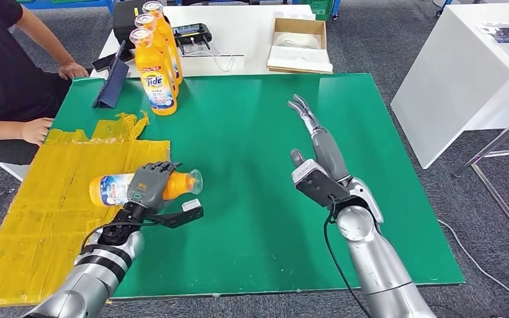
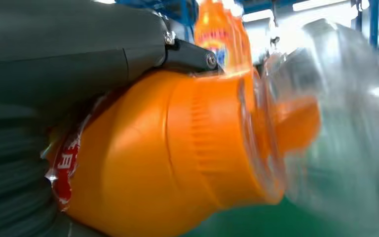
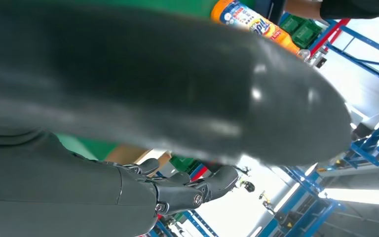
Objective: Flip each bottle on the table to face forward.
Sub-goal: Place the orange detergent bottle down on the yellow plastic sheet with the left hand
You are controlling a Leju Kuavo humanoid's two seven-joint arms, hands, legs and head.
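Note:
An orange Tide bottle point(image 1: 109, 187) with a clear cap is held on its side above the edge of the yellow sheet point(image 1: 40, 212). My left hand point(image 1: 149, 185) grips it around the shoulder, fingers wrapped over the top. In the left wrist view the same bottle point(image 2: 177, 153) is pressed against the hand point(image 2: 54, 54), its clear cap point(image 2: 335, 128) pointing away. Three more orange bottles point(image 1: 156, 76) stand upright in a row at the table's back left. My right hand point(image 1: 318, 142) hovers over the middle of the green table point(image 1: 252, 165), fingers stretched out and holding nothing; its fingers point(image 3: 187, 190) look spread in the right wrist view.
A person sits at the left, one hand point(image 1: 38, 129) on the yellow sheet and another point(image 1: 73, 69) at the table's back corner. A blue folded case point(image 1: 111, 83) stands beside the upright bottles. A white table behind carries a cardboard box point(image 1: 299, 43) and a controller point(image 1: 193, 32).

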